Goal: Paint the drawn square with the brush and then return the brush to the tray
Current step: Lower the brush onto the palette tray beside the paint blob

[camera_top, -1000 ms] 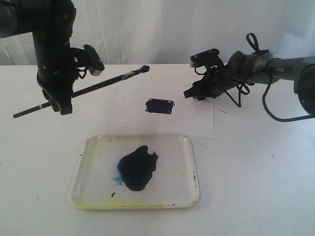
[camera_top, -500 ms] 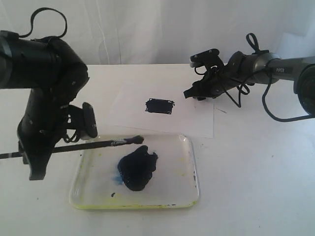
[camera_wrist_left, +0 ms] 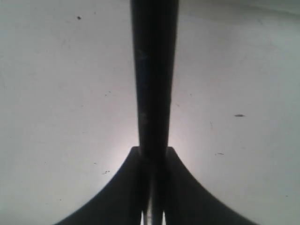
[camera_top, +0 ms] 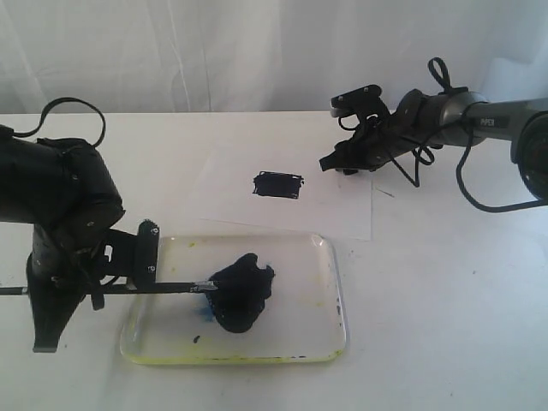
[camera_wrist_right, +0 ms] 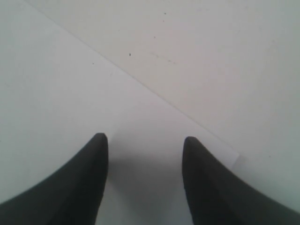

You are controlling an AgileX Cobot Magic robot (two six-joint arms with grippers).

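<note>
The drawn square (camera_top: 278,185) on the white paper sheet (camera_top: 334,210) is filled with dark paint. The clear tray (camera_top: 308,338) lies near the front, with a dark navy paint blob (camera_top: 240,291) in it. My left gripper (camera_top: 96,289) sits low at the tray's left end, shut on the brush (camera_top: 167,288). The black handle runs level across the tray rim and its tip meets the blob. In the left wrist view the brush (camera_wrist_left: 154,75) passes between the closed jaws of my left gripper (camera_wrist_left: 153,152). My right gripper (camera_top: 336,163) hovers part open over the paper's far right corner, also seen as gripper (camera_wrist_right: 144,139).
The handle's back end (camera_top: 13,292) sticks out left past the arm over the white table (camera_top: 445,325). The right arm's cables (camera_top: 411,163) hang over the table to the right of the paper. A white curtain backs the scene.
My left arm has come down and toward the front with the brush, from above the paper's left side to the tray. The brush tip now touches the paint blob. The right arm has not moved.
</note>
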